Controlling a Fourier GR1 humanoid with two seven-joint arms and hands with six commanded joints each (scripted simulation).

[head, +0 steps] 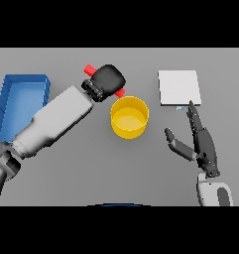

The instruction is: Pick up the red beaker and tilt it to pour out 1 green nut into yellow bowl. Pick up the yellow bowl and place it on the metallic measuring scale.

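Left hand wrapped round red beaker, fingers curled over it. Beaker lying near horizontal, red ends poking out either side of hand, lower end right at rim of yellow bowl. Bowl upright on grey surface, centre; can't make out nut inside. Right hand fingers straight, thumb splayed, holding nothing, fingertips just below white scale. Scale right of bowl, apart. Blue bin far left.
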